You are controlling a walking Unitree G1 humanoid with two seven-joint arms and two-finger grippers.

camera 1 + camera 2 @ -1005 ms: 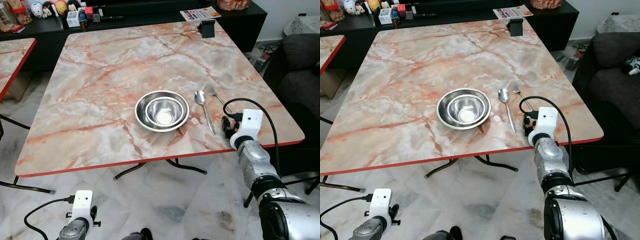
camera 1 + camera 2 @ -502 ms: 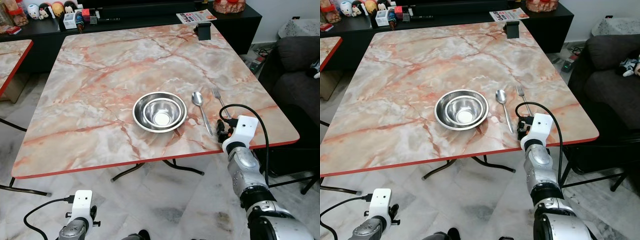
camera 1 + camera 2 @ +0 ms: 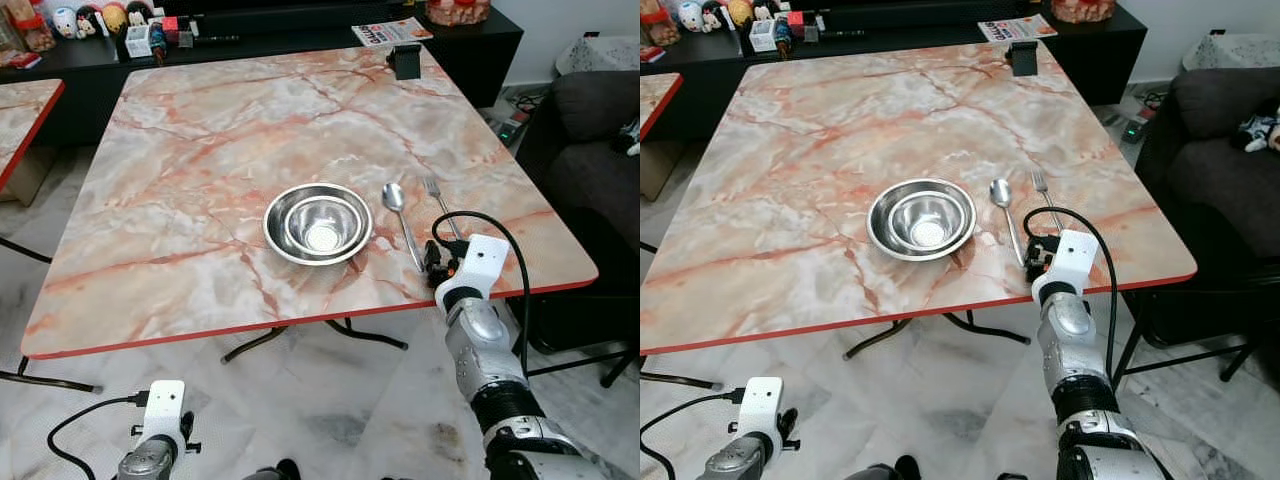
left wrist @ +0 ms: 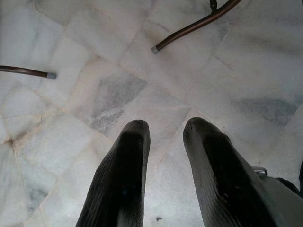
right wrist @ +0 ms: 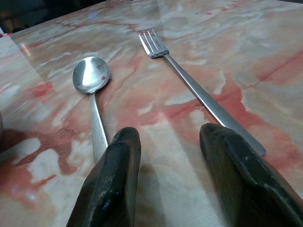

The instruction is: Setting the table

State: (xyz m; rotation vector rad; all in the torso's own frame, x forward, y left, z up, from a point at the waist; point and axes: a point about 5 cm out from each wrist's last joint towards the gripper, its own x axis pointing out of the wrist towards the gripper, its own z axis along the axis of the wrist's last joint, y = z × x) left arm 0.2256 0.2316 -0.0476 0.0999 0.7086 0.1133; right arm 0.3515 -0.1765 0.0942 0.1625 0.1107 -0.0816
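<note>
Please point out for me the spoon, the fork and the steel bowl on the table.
spoon (image 5: 91, 74): right wrist view, on its bowl.
fork (image 5: 194, 90): right wrist view, on its handle.
steel bowl (image 3: 318, 222): left eye view, on its inner base.

right pincer (image 5: 165, 156) spread and raised, left pincer (image 4: 163, 142) spread, hanging low

fork (image 3: 438, 207) handle end hidden behind right gripper (image 3: 437, 265) | spoon (image 5: 93, 94) handle end covered by a black finger (wrist view) | figurines (image 3: 95, 17) on sideboard cut by top edge, too small to tell | second table (image 3: 22, 110) cut at left edge
</note>
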